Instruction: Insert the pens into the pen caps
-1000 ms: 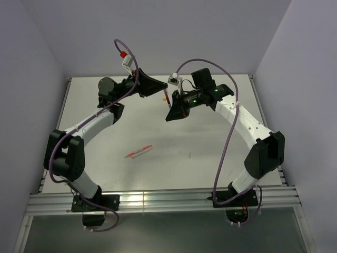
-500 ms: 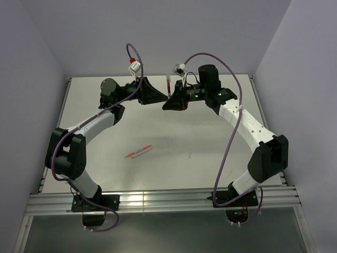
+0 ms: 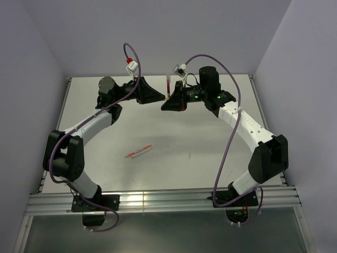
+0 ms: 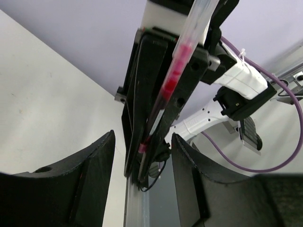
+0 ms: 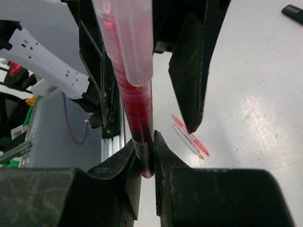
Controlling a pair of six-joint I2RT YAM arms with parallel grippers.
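Note:
My right gripper (image 5: 146, 161) (image 3: 168, 101) is shut on the lower end of a thin dark-red pen (image 5: 138, 118) (image 3: 167, 87) and holds it upright above the far part of the table. A pale translucent cap (image 5: 127, 38) (image 4: 201, 16) covers the pen's upper end. My left gripper (image 4: 143, 137) (image 3: 159, 97) faces the right one, open, with one finger on each side of the pen (image 4: 173, 80) and not touching it. A red and a white stick pen (image 3: 138, 152) (image 5: 190, 137) lie side by side on the table.
A black object (image 5: 292, 11) lies on the white table (image 3: 210, 158) at the edge of the right wrist view. Grey walls enclose the table on three sides. An aluminium rail (image 3: 158, 200) runs along the near edge by the arm bases.
My left gripper has opened. The right gripper has swung the dark-red pen from tilted to upright and moved it slightly toward the back wall.

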